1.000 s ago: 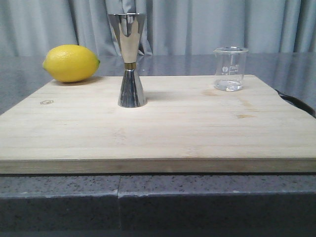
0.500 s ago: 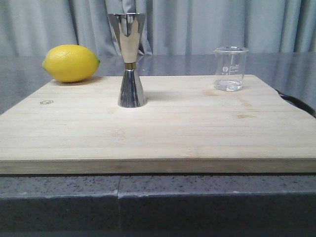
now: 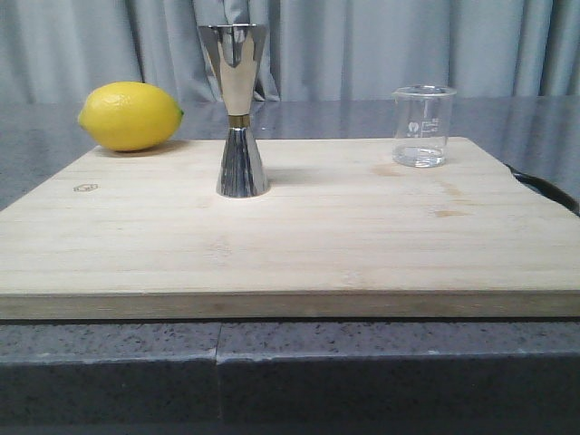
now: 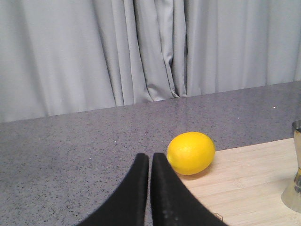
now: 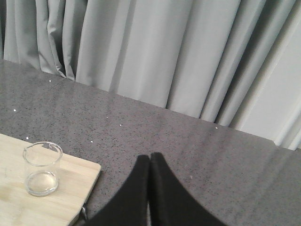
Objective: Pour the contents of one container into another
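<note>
Pale bamboo-like wood on the cutting board (image 3: 344, 236), matt, with fine straight grain and a few faint stains. Mirror-polished steel on the jigger (image 3: 237, 109), glossy, with a thin gold-coloured band at the waist. Clear, smooth glass on the beaker (image 3: 421, 125), printed with white marks. Waxy, finely pitted yellow peel on the lemon (image 3: 130, 116). Dark speckled stone-like countertop (image 5: 188, 136), faintly glossy. Grey pleated cloth curtain (image 4: 94, 52), matt.
</note>
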You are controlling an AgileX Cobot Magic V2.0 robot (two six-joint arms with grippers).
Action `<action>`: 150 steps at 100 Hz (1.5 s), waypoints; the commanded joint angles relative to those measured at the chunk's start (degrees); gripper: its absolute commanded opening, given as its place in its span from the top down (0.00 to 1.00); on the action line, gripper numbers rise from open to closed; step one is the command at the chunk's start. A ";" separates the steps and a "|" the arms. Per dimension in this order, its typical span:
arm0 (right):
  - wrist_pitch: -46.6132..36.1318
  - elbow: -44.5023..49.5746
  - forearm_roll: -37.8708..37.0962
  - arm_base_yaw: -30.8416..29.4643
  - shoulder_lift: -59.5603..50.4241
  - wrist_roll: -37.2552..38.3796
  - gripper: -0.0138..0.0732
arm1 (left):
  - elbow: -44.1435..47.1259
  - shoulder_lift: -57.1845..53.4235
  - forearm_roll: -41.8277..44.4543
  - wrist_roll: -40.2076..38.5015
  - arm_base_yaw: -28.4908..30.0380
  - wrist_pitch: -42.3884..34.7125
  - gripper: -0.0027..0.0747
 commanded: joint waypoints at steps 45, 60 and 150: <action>1.92 -1.45 -1.54 0.03 0.04 0.13 0.92 | -1.61 0.26 -2.38 -0.63 -0.52 -1.49 0.99; 1.92 -1.45 -1.54 0.03 0.04 0.13 0.92 | -1.61 0.26 -2.38 -0.63 -0.52 -1.49 0.99; 1.92 -1.45 -1.54 0.03 0.04 0.13 0.92 | 21.61 -24.51 72.46 -86.14 -2.14 -20.68 0.99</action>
